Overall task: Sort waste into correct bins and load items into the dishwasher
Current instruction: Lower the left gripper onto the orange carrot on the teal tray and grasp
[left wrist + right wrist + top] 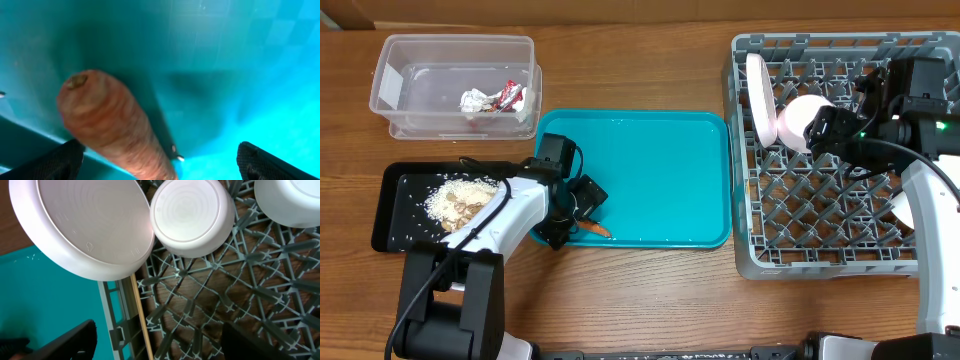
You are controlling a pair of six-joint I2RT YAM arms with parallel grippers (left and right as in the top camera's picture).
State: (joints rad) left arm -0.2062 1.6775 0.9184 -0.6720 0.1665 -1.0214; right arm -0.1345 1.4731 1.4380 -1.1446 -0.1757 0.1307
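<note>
One small carrot lies between the left pincer's released, wide-spread fingers, nearer one finger. Best to centre on it first, then close gently.

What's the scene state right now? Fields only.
left end effector: open, low over carrot, not gripping
right end effector: open, empty, above rack near bowl
carrot: in teal tray, corner nearest left arm
tub: wrapper and crumpled wad inside
black tray: rice scraps
rack: plate on edge, bowl beside it
</note>
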